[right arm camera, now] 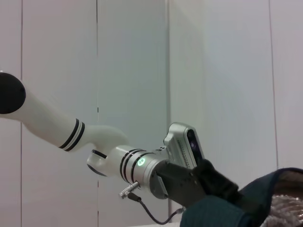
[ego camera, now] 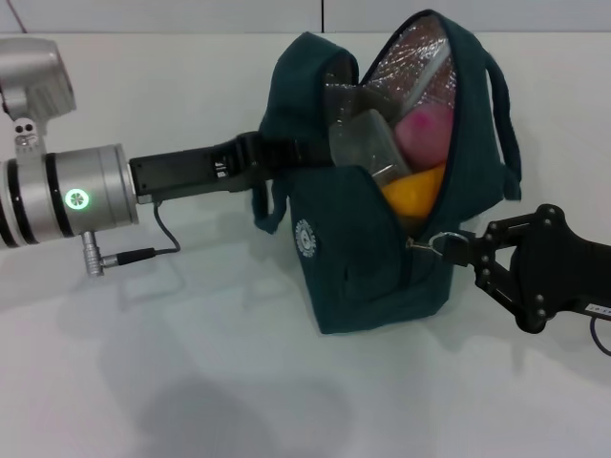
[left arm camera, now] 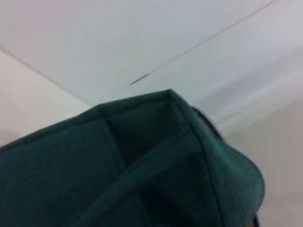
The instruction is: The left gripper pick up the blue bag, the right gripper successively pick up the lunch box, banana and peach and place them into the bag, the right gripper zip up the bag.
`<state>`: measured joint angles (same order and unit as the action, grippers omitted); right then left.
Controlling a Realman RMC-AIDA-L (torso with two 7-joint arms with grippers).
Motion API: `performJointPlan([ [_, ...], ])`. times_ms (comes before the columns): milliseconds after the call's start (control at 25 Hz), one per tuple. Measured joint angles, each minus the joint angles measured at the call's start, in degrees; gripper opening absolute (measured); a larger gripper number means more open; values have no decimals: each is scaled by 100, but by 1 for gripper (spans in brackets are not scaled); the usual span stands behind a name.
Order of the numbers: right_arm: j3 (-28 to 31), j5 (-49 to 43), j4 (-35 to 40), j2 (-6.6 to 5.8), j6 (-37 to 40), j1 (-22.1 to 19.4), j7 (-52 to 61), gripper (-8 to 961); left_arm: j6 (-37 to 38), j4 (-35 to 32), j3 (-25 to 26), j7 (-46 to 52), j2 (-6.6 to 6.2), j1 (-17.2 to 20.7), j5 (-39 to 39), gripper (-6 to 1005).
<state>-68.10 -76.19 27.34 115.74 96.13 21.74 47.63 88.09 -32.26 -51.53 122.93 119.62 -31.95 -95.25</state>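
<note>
Right gripper (ego camera: pixel 456 250) pinches the zipper ring (ego camera: pixel 431 242) of my packed blue bag (ego camera: pixel 358 277), zipping next, while left gripper (ego camera: pixel 272 153) holds the edge of its opening.

Silver-white arms (ego camera: pixel 67 196) — black grippers

dark teal-green fabric lunch bag (ego camera: pixel 358 258) with round white logo and crinkled silver foil lining, pink blotchy peach (ego camera: pixel 425 132), yellow-orange banana (ego camera: pixel 415 193), clear plastic lunch box (ego camera: pixel 368 143), white desk (ego camera: pixel 191 382)
</note>
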Motion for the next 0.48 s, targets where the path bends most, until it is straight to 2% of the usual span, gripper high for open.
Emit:
performJointPlan([
  [160, -1, 0, -13, 11, -1, 51, 0, 18, 137, 1, -23, -361, 5, 31, 100, 61],
  [480, 4, 32, -16, 30, -17, 182, 0, 18, 217, 68, -66, -810, 9, 51, 148, 385],
])
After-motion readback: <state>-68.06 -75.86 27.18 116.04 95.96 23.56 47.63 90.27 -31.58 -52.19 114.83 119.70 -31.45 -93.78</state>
